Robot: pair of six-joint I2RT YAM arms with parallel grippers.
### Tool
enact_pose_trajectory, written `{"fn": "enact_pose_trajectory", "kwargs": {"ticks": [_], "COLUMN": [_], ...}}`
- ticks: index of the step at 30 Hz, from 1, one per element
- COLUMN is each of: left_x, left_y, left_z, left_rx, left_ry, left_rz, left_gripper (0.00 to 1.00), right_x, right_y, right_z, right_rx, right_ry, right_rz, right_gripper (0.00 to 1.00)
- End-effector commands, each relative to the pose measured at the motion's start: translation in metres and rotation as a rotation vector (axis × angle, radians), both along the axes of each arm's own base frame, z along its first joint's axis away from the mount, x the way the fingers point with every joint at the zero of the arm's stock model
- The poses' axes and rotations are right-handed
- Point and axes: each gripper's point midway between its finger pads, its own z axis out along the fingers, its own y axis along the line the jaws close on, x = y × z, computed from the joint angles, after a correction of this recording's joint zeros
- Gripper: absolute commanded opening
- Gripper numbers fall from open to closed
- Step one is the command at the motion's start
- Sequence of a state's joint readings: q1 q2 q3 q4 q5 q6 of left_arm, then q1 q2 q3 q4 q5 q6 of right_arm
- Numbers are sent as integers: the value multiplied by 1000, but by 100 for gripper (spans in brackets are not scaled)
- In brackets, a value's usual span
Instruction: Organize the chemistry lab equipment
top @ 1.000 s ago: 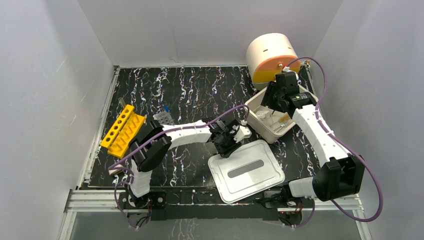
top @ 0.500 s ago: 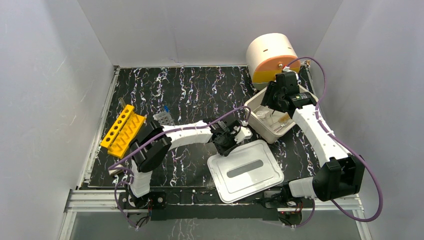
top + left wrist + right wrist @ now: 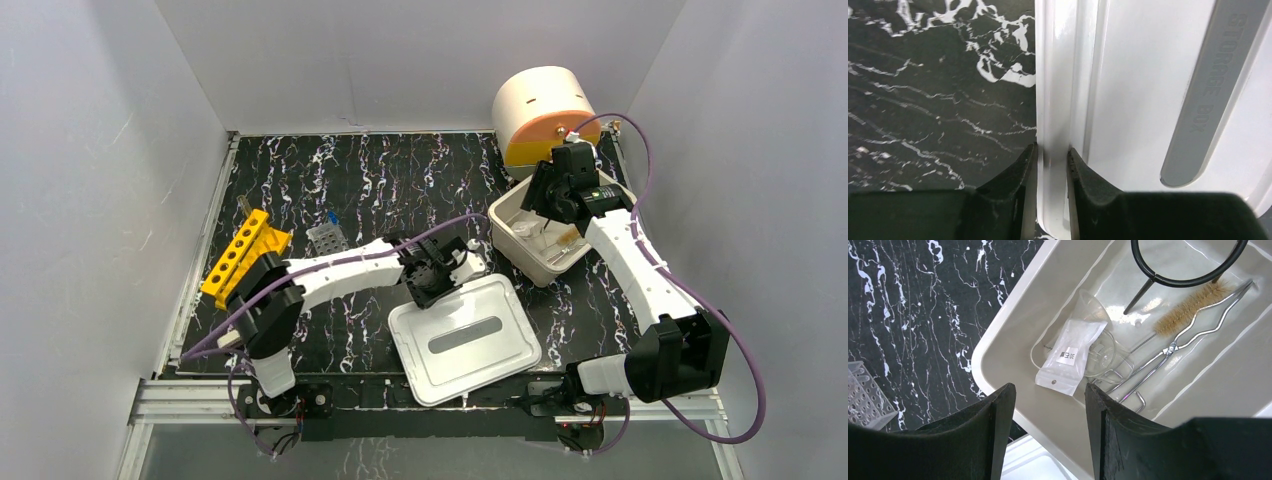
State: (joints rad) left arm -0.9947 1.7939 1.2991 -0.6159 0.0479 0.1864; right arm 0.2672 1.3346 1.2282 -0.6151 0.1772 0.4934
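Note:
My left gripper (image 3: 432, 285) (image 3: 1052, 150) is shut on the raised rim of a white storage box lid (image 3: 465, 340) (image 3: 1138, 75) that is lifted off the black marbled table at the gripped edge. My right gripper (image 3: 552, 200) (image 3: 1048, 390) hangs open over the near wall of the open white box (image 3: 520, 240) (image 3: 1013, 325) and holds nothing. Inside the box lie a black wire loop (image 3: 1188, 284), a bristle brush (image 3: 1193, 307), metal tongs (image 3: 1173, 347), a small plastic bag (image 3: 1068, 355) and clear glassware (image 3: 1093, 305).
A clear grey tube rack (image 3: 327, 238) (image 3: 863, 395) and a yellow rack (image 3: 245, 260) stand at the left of the table. A round cream and orange container (image 3: 543, 115) sits at the back right, behind the box. Grey walls close in the table.
The left jaws closed on the lid's rim. The left arm then dragged the lid leftward. The right arm stayed still.

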Motion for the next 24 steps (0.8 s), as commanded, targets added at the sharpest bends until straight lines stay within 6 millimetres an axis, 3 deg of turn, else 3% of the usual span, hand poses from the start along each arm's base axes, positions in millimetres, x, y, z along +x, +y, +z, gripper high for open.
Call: {"fn": "enact_pose_trajectory", "kwargs": {"ticks": [1, 16, 24], "left_x": [1, 30, 60], "left_y": [21, 68, 104], "left_z": [42, 91, 112], "left_rx": [-25, -174, -240], "left_ry": [-64, -88, -195], "left_rz": [6, 143, 303], "left_gripper": [0, 0, 0], "right_x": [16, 17, 16], "right_y": [7, 45, 70], "right_z": [30, 51, 65], "right_rx": [50, 176, 312], "right_ry": [-100, -151, -165], "right_rz": [15, 211, 273], "right_gripper": [62, 69, 77]}}
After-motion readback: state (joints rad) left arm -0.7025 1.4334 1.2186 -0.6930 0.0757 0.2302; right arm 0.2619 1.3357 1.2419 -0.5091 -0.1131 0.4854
